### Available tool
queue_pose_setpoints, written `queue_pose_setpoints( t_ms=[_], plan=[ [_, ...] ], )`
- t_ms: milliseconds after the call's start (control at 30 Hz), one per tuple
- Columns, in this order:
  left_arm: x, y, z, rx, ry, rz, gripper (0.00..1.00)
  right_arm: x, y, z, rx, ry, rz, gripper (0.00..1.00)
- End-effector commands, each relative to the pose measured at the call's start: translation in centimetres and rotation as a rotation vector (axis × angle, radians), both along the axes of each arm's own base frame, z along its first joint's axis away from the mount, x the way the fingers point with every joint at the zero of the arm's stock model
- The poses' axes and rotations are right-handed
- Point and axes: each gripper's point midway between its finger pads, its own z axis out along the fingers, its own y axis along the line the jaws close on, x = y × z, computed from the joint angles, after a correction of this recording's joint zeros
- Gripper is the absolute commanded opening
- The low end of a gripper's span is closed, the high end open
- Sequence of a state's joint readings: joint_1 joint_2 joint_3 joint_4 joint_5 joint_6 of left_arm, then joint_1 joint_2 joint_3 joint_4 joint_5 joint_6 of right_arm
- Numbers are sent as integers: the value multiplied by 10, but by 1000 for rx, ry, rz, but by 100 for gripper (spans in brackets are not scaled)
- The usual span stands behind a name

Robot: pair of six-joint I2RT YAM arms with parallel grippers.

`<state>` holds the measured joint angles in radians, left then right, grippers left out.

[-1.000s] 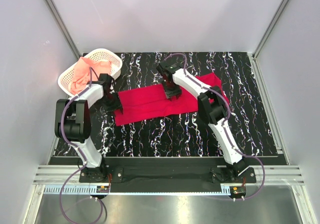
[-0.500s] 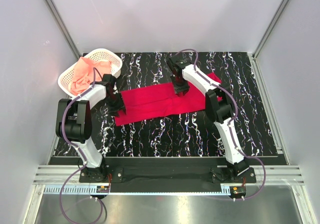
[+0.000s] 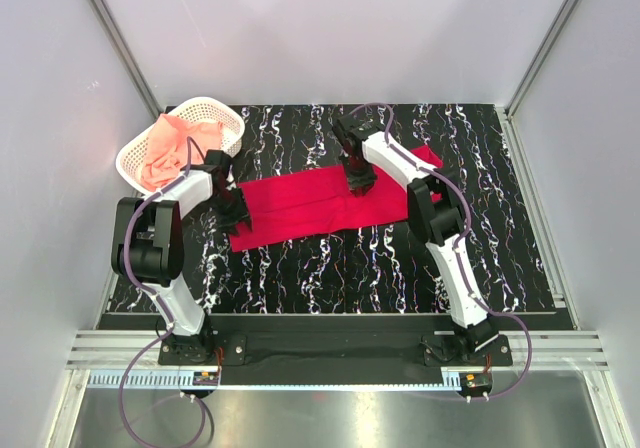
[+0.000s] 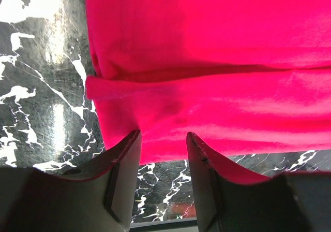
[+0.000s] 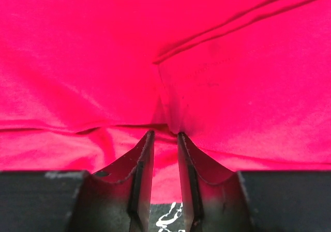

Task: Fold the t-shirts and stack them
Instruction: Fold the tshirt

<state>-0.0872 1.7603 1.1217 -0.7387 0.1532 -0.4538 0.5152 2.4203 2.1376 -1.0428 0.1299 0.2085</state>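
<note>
The crimson red t-shirt [image 3: 320, 200] lies spread flat across the middle of the table. In the white basket sits the bunched salmon-pink t-shirt [image 3: 165, 148]. My left gripper [image 3: 233, 210] is at the red shirt's left end. Its jaws [image 4: 163, 136] stand open, with the cloth's edge [image 4: 170, 113] at the fingertips and bare table between them. My right gripper [image 3: 361, 180] presses down on the middle of the shirt. Its jaws [image 5: 165, 134] are narrowed but still open, with a raised ridge of red cloth [image 5: 168, 107] at the tips.
The white lattice basket [image 3: 228, 120] stands at the far left corner of the black marbled table [image 3: 330, 268]. Grey walls close in the left, right and back. The arm bases sit on the rail at the near edge.
My right gripper has slid right over the middle of the shirt and its jaws have narrowed. The left gripper has stayed at the left end, closing slightly.
</note>
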Motion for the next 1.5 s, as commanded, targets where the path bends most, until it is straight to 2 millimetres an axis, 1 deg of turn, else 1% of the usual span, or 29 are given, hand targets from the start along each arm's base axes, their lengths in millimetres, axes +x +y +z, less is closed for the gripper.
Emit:
queue_pose_setpoints(
  t_ms=[0,67,133,200,233,333,367,433,467,567,633,667,733,833,933,1100,1233,1367,1433,1467],
  plan=[
    [1,-5,6,-26,-23,-3,45,2,2,-8,-4,-6,13,29],
    [0,-5,6,-26,-25,-5,45,3,2,-8,-7,-7,13,28],
    [-2,-5,6,-24,-21,-6,45,2,2,-9,-7,-3,11,22],
    [-3,-4,6,-20,-21,-7,45,2,2,-8,-3,-6,6,20],
    [-3,-5,6,-22,-21,-7,45,2,2,-6,-2,-9,6,15],
    [-5,-7,5,-25,-17,-9,45,2,1,-2,-8,-16,7,9],
    [-6,-7,5,-24,-15,-9,45,2,0,-1,-10,-16,4,5],
    [-6,-9,3,-25,-14,-9,45,2,0,5,-8,-22,-3,3],
    [-6,-10,4,-26,-14,-5,46,2,0,6,-5,-23,-3,0],
    [-4,-10,2,-24,-16,2,47,2,0,12,-3,-32,-13,0],
    [-2,-10,-4,-20,0,2,47,2,-1,15,-2,-35,-13,0],
    [-3,-9,-6,-16,12,3,47,3,-1,19,1,-41,-15,0],
    [-3,-8,-14,-7,40,4,42,5,-2,23,-5,-51,-20,0],
    [-9,-2,-22,24,79,15,41,8,-4,30,-16,-68,-26,0],
    [-19,5,-30,63,128,11,41,12,-13,37,-26,-81,-53,0],
    [-28,14,-37,115,160,8,40,23,-29,45,-18,-100,-94,0],
    [-30,14,-38,114,168,12,40,26,-28,39,7,-89,-86,0],
    [-26,13,-35,109,161,7,40,26,-17,21,40,-52,-57,1],
    [-19,12,-29,106,131,1,40,25,-12,20,69,-29,-45,6],
    [-17,13,-26,110,121,0,40,24,-10,18,73,-20,-43,12]
  ],
)
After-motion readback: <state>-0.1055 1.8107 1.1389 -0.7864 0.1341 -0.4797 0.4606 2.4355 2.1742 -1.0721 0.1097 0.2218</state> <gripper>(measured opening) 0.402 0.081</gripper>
